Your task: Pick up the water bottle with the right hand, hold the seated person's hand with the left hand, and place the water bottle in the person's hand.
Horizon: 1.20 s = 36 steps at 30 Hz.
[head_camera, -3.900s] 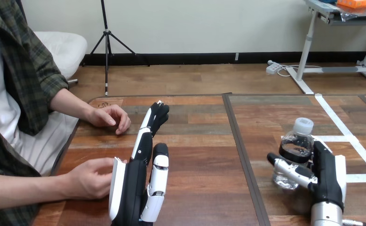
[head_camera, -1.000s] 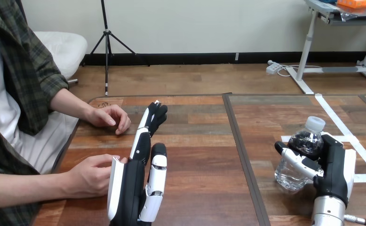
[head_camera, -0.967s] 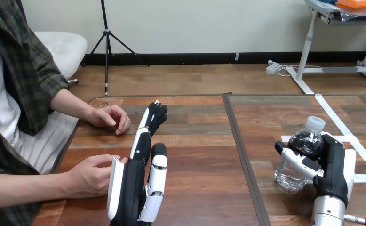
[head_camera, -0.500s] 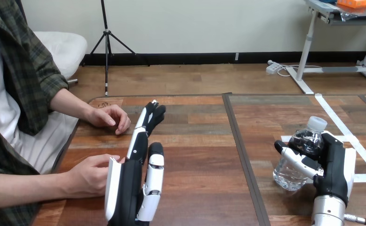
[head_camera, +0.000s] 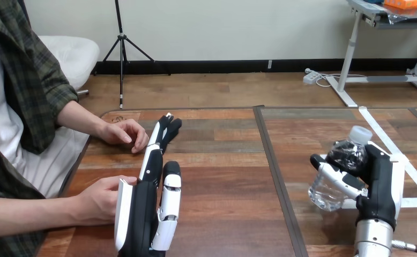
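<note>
Head view shows you the pickup done, with your right hand (head_camera: 379,182) clenched round the tilted water bottle (head_camera: 339,170), seemingly just off the bench (head_camera: 222,155), while your left hand (head_camera: 141,214) stands straight-fingered beside the person's hand at the view's lower left (head_camera: 100,199), so holding and handover remain.

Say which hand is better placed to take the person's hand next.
Left. The left hand, fingers straight, stands beside the person's nearer hand; the right hand, far off, is curled round the water bottle.
</note>
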{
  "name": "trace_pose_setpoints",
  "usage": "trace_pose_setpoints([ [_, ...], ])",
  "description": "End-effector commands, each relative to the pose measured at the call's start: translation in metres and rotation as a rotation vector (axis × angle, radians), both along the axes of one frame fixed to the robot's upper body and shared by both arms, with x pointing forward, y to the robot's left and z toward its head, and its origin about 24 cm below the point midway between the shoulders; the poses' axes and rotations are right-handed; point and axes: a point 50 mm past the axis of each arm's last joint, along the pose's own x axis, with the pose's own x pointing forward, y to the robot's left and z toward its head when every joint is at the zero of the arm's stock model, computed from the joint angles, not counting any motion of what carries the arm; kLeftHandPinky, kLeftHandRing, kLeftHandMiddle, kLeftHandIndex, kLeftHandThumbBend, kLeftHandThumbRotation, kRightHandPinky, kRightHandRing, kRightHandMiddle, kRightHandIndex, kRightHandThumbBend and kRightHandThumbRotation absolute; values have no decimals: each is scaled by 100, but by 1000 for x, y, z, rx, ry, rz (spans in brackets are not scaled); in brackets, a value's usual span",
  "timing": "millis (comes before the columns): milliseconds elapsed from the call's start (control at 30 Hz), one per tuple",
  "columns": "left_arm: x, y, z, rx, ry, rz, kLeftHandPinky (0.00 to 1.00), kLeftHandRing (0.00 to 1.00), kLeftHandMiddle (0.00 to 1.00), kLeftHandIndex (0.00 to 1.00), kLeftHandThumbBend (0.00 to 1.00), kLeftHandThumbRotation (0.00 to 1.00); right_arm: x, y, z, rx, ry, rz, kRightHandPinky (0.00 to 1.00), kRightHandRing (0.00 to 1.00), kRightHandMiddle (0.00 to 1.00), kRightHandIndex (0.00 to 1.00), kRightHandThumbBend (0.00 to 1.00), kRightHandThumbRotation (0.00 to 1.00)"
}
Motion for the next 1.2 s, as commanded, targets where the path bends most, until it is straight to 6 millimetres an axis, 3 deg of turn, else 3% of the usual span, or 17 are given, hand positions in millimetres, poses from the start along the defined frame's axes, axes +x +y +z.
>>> trace_pose_setpoints([
  [0, 10, 0, 14, -3, -81, -11, 100, 92, 90, 94, 0, 100, 19, 10, 35, -17, -204, 73, 38, 42, 48, 51, 75, 0],
  [1000, 14, 11, 17, 6, -108, 8, 96, 90, 90, 94, 0, 99, 11, 36, 60, -12, -391, 260, 43, 45, 48, 50, 72, 0],
  [1167, 16, 18, 19, 27, -109, 10, 97, 92, 92, 93, 1, 81, 9, 40, 62, -7, -409, 284, 43, 45, 48, 50, 73, 0],
])
